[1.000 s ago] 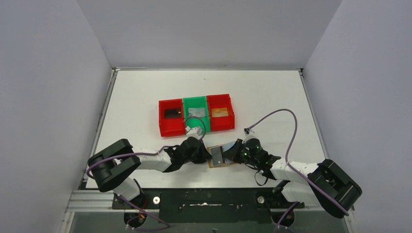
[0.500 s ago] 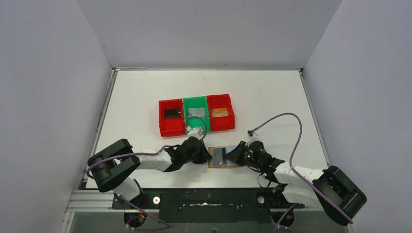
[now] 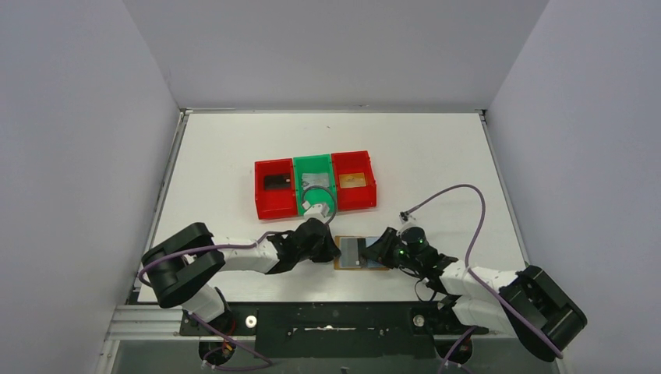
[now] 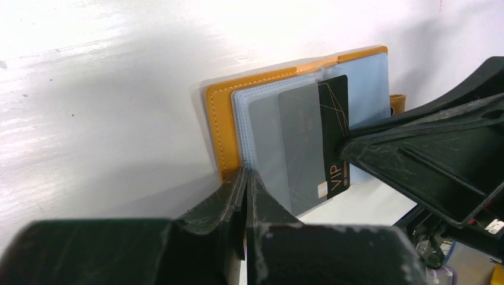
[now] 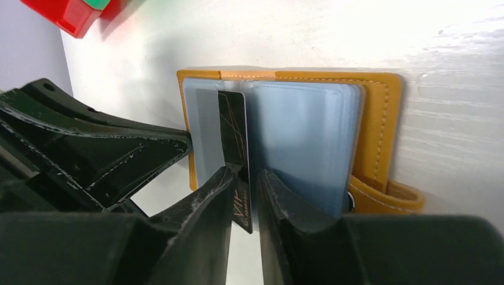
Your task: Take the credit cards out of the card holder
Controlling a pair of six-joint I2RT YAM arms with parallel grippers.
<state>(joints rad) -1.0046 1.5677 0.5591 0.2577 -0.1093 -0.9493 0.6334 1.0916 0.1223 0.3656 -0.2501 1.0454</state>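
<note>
The tan card holder (image 3: 355,254) lies open near the table's front edge, its pale blue sleeves up (image 4: 217,119) (image 5: 380,119). A black card marked VIP (image 4: 333,130) (image 5: 233,130) sticks partly out of one sleeve. My right gripper (image 3: 377,250) (image 5: 245,178) is slightly open around this card's near edge. My left gripper (image 3: 334,248) (image 4: 246,175) is shut on the holder's left edge, at the sleeves beside the leather cover. In the bins lie another black card (image 3: 276,181), a silver-grey card (image 3: 314,179) and an orange-brown card (image 3: 352,180).
Three joined bins stand behind the holder: a red one (image 3: 261,195), a green one (image 3: 313,162) and a red one (image 3: 369,187). The left arm's cable loops over the green bin's front. The table's front edge is just in front of the grippers.
The raised sleeve and card have dropped from tilted to nearly flat on the holder. My right gripper has shifted slightly right and toward the near edge. The left gripper has stayed put.
</note>
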